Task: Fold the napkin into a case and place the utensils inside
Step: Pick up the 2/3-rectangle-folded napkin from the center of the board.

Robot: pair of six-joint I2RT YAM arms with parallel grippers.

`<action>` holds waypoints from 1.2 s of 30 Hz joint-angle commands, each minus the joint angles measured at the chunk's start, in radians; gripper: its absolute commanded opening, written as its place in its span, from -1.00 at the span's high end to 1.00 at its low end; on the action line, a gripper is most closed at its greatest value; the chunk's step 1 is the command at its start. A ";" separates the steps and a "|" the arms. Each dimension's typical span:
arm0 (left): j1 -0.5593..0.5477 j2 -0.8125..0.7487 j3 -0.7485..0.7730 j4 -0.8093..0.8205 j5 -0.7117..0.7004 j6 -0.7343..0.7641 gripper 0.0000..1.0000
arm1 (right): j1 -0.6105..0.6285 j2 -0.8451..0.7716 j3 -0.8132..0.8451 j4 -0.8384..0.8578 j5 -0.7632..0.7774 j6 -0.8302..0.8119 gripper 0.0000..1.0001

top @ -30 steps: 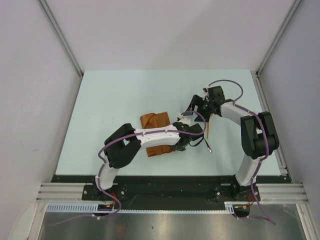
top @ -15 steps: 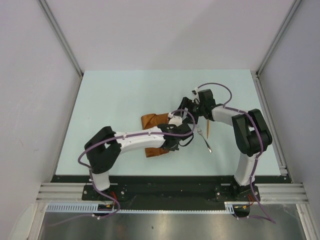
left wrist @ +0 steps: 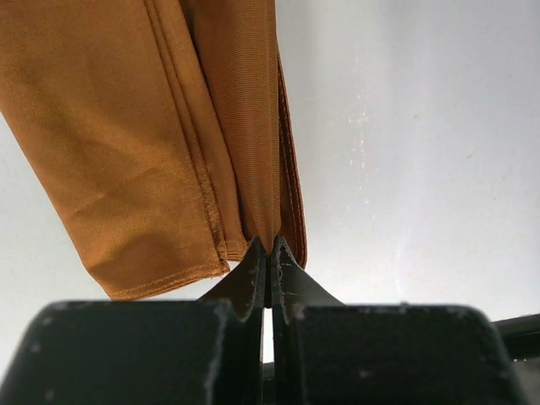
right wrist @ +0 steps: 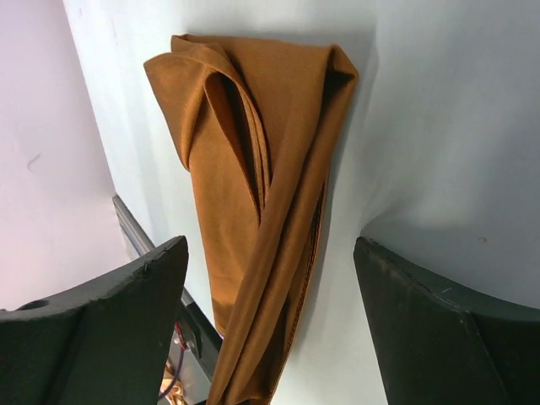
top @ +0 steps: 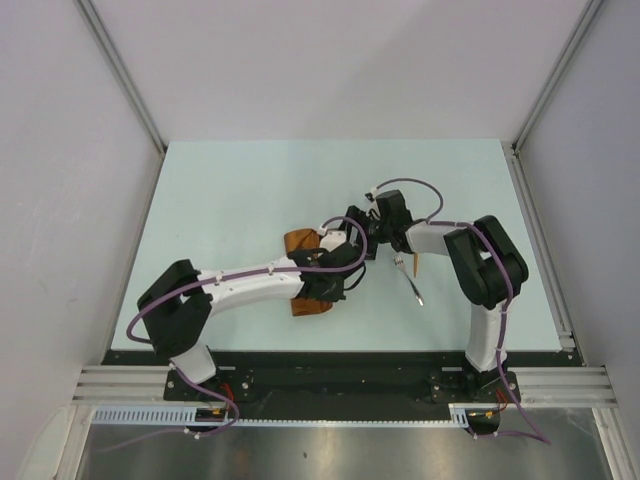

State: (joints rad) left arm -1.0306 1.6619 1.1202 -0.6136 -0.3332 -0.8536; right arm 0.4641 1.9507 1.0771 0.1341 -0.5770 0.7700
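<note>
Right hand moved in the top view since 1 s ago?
Yes. The right hand has shifted left, away from the right edge of the table, and now reaches the napkin.

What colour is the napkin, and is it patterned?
The napkin is plain rust-orange, unpatterned; the left wrist view shows it best.

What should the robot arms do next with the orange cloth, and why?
Probably the right gripper should ease forward and close on the napkin. Its fingers stand open, lined up with the cloth, while the left gripper is shut on one layer of it.
</note>
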 commanded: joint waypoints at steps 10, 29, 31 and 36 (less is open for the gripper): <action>0.021 -0.116 -0.043 0.031 0.020 -0.001 1.00 | 0.030 0.057 -0.034 0.119 -0.018 0.061 -0.59; 0.032 -0.149 -0.089 0.060 0.051 -0.002 1.00 | 0.002 0.129 -0.083 0.312 -0.038 0.103 -0.11; 0.033 -0.154 -0.095 0.067 0.059 -0.001 1.00 | -0.004 0.131 -0.074 0.328 -0.040 0.097 0.09; 0.033 -0.163 -0.132 0.115 0.091 0.005 1.00 | -0.007 0.132 -0.040 0.312 -0.049 0.091 0.68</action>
State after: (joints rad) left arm -1.0031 1.5417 1.0126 -0.5533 -0.2771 -0.8551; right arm 0.4622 2.0739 1.0138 0.4381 -0.6338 0.8810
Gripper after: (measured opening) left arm 0.011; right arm 0.217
